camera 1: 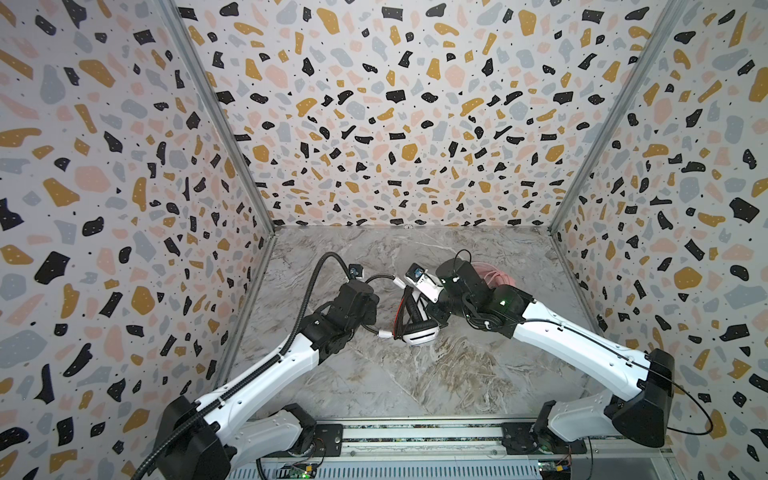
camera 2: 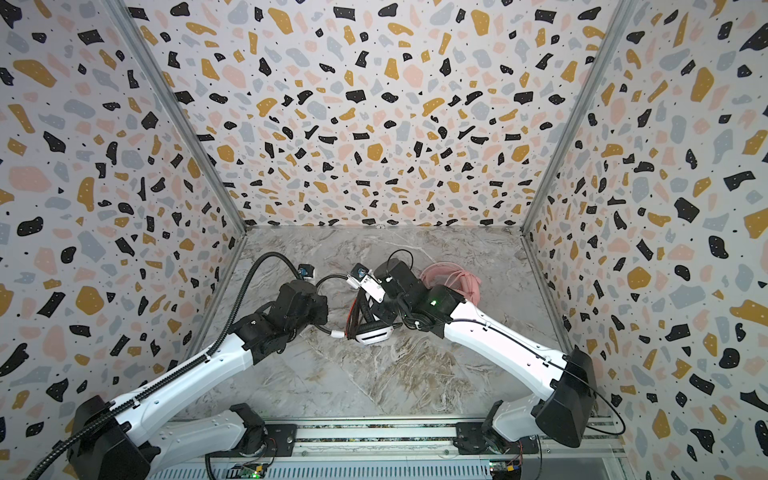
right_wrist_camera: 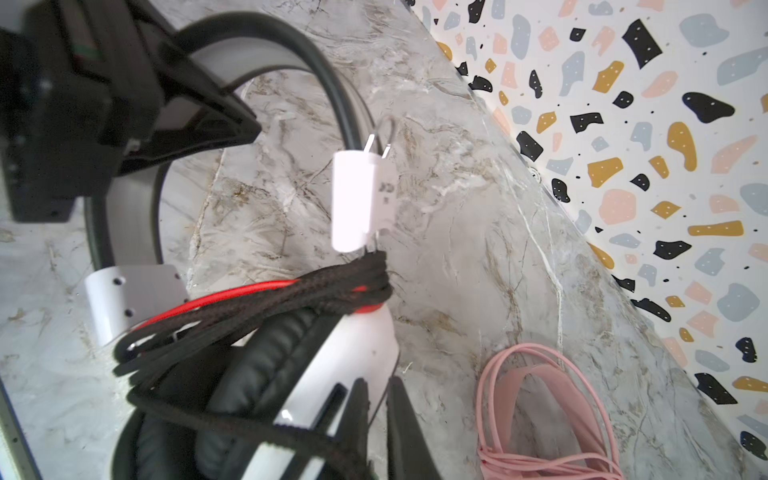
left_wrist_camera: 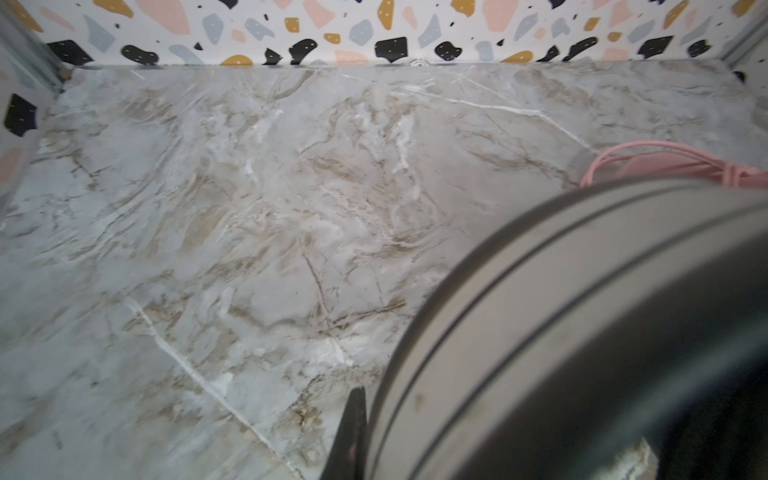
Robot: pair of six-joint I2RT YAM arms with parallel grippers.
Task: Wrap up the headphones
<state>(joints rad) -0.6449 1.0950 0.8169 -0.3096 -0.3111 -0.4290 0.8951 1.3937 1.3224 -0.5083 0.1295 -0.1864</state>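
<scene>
Currently the right tool (right_wrist_camera: 384,419) stands narrow, pinching the black cable of the white headset (camera 1: 415,332); the left tool (right_wrist_camera: 232,120) is clamped on its headband (left_wrist_camera: 582,311). The headset sits near the middle of the desk (camera 1: 415,386), with the pink headset (camera 2: 453,280) at 2 o'clock. Judged light: band springy, pads soft, braided cable (right_wrist_camera: 316,293) limp. Grip rigid shell or band, never pads.

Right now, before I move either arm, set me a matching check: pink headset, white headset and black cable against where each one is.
Things:
1. pink headset
2. white headset
3. black cable

Places:
A. in the middle of the table
B. far right, beside the right arm
C. bunched in loops over an ear cup

Pairs: 1-B, 2-A, 3-C.
</scene>
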